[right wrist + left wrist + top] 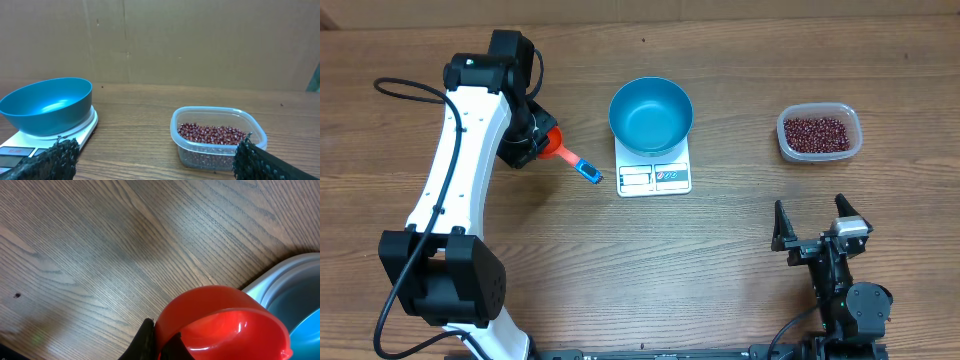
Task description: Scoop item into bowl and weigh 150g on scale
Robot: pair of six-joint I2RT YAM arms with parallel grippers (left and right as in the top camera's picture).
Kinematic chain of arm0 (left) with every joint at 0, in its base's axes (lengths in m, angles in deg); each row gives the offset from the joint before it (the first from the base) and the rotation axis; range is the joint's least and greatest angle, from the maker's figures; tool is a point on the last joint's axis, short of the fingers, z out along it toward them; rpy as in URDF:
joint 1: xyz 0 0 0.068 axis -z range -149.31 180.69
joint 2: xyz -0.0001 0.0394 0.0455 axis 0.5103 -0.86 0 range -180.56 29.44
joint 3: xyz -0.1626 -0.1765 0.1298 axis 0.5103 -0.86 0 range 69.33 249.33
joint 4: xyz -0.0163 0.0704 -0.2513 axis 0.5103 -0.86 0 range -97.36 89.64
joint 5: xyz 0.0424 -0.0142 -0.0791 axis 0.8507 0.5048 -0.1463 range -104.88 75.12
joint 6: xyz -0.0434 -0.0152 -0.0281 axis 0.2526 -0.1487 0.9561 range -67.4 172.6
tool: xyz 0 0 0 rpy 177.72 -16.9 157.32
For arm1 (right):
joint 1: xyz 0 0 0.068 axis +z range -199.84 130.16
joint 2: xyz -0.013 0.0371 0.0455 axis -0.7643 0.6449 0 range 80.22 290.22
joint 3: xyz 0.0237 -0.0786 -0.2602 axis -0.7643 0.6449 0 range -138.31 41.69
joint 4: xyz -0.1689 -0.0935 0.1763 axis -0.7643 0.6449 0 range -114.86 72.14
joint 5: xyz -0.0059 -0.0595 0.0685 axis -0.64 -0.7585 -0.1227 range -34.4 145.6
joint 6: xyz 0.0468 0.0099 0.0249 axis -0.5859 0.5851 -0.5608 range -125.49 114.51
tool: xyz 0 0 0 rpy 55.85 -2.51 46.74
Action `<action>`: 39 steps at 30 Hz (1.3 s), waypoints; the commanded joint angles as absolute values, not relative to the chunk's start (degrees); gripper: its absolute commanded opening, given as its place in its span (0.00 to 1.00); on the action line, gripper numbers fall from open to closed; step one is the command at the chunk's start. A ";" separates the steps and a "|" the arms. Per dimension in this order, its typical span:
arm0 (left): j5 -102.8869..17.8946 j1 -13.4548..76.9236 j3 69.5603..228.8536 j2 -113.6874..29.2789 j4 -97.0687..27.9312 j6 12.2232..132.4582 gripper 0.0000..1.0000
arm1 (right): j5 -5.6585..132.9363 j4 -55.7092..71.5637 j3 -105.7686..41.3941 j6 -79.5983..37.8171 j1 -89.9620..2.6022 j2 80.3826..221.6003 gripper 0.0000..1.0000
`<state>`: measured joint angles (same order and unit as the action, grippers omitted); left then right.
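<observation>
Wood-grain table (720,260) is seen across all views, backed by a brown cardboard wall (200,40). Near the middle of the table a white scale (654,177) is placed, and the blue bowl (651,112) is set on its platform, with the printed front edge left uncovered. Well to the right of the scale, a clear container (819,133) is found, and the red-brown beans (817,132) are heaped inside it. Just left of the scale, the left gripper (530,143) is held above the table with its fingers pressed together on an orange-red scoop (554,147); the scoop's blue-tipped handle is pointed toward the scale's near-left corner without touching it. To the right of the scale and nearer the front of the table, the right gripper (813,218) is kept with its fingers spread wide, and nothing is held between them.
</observation>
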<state>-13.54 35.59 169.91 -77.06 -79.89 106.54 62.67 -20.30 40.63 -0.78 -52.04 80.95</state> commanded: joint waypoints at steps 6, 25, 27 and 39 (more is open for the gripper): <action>-11.83 36.03 171.26 -75.77 -79.87 107.50 0.05 | 62.23 -20.61 41.24 -0.72 -51.82 80.38 1.00; -11.44 36.03 171.06 -75.77 -79.87 107.50 0.05 | 62.23 -20.61 41.24 -0.72 -51.82 80.38 1.00; -11.44 36.03 171.06 -75.77 -79.85 107.50 0.04 | 62.23 -20.59 41.24 -0.72 -51.82 80.38 1.00; -11.44 36.03 171.06 -75.77 -79.87 107.50 0.04 | 62.23 -20.61 41.24 -0.72 -51.82 80.38 1.00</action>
